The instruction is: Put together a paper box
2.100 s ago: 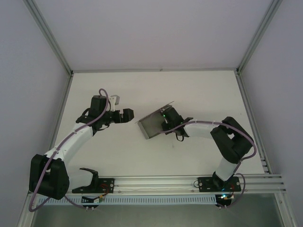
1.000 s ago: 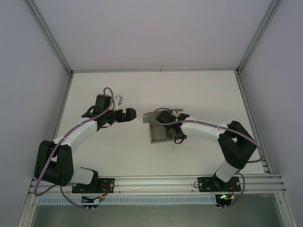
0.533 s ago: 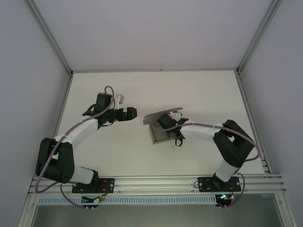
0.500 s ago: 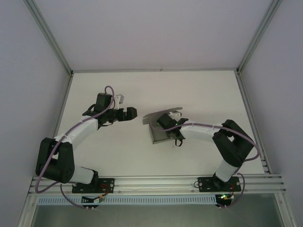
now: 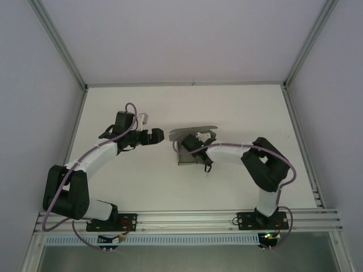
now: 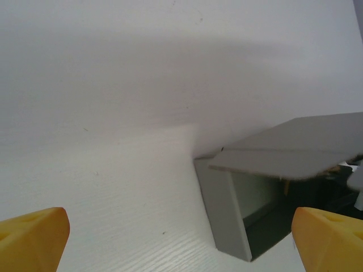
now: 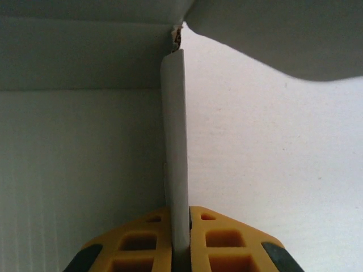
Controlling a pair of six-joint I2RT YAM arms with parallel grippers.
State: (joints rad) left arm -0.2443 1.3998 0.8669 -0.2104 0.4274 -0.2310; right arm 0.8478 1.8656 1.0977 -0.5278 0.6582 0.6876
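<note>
A white surface (image 5: 148,184) lies inside a booth of pale, plain walls (image 5: 181,39), with aluminium posts (image 5: 57,42) rising at the far corners and a metal rail (image 5: 187,216) along the near edge where both arm bases are bolted. The wood-grain texture of the white top shows in the left wrist view.

On the left, the left end effector (image 5: 160,136) hovers well above the surface, pointing toward the middle. Its yellow fingertips (image 6: 34,229) stand wide apart with nothing between them. It is near the box but apart from it.

Just right of it, about mid-surface, sits the paper box (image 5: 184,158), plain grey thin card, partly formed. It has a low rectangular body with upright side walls and an open interior. A lid flap (image 5: 191,132) on its far side stands raised and slightly curved, reaching out over the opening. In the left wrist view the near corner wall (image 6: 224,209) stands upright, and the flap's cut edge looks clean.

To the right, the right end effector (image 7: 180,229) is clamped on one thin upright wall of the box, the card pinched edge-on between its yellow fingers (image 7: 224,238).
</note>
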